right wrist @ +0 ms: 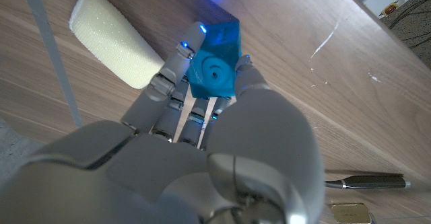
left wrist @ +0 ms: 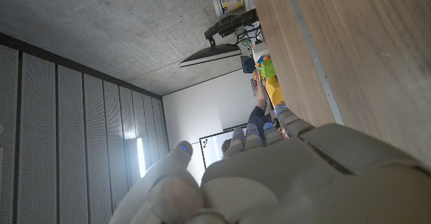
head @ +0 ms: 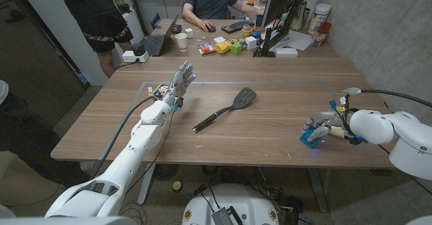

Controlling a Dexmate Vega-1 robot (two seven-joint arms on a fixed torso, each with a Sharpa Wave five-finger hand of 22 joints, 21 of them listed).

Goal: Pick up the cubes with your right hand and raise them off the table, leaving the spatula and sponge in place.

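Right hand point(right wrist: 202, 109) closes on a blue cube point(right wrist: 214, 68) at the tabletop's point(head: 270, 127) near right edge.

Fingers wrap the cube from both sides, apparently to secure it for lifting; whether it has cleared the wood cannot be told. The sponge point(right wrist: 113, 44) lies just beside the hand, and the spatula point(head: 226, 109) sits mid-table, well apart. The left hand point(head: 181, 80) hovers just left of centre, fingers apart, holding nothing.

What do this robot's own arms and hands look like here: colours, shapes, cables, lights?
Both arms have smooth, rounded white shells. A black cable runs along the left arm toward the left hand; another arcs over the right arm to the right hand. The hands are pale grey, with segmented fingers and small blue lights glowing at the fingertips. Coloured wiring shows at both wrists.
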